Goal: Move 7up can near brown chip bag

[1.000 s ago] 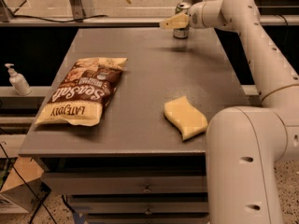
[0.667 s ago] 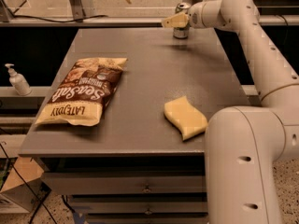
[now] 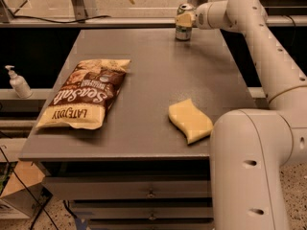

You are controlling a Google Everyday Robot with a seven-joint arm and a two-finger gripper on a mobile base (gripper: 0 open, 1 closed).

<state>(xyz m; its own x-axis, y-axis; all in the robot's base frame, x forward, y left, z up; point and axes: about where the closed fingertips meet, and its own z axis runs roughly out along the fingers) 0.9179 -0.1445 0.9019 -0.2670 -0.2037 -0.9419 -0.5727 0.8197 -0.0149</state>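
Note:
The 7up can (image 3: pixel 183 31) stands upright at the far edge of the grey table (image 3: pixel 148 66), right of centre. My gripper (image 3: pixel 184 19) reaches in from the right and is at the can, its tan end covering the can's upper side. The brown chip bag (image 3: pixel 86 96) lies flat near the table's front left, far from the can.
A pale yellow wavy sponge (image 3: pixel 190 120) lies at the front right of the table. My arm's white base (image 3: pixel 254 171) stands against the table's right front corner. A soap dispenser (image 3: pixel 18 82) sits on a ledge to the left. A rail runs behind the table.
My gripper's tan end has drawn slightly right, from sticking out left of the can to lying over it. The can has shifted slightly left and nearer; the bag and sponge have not moved.

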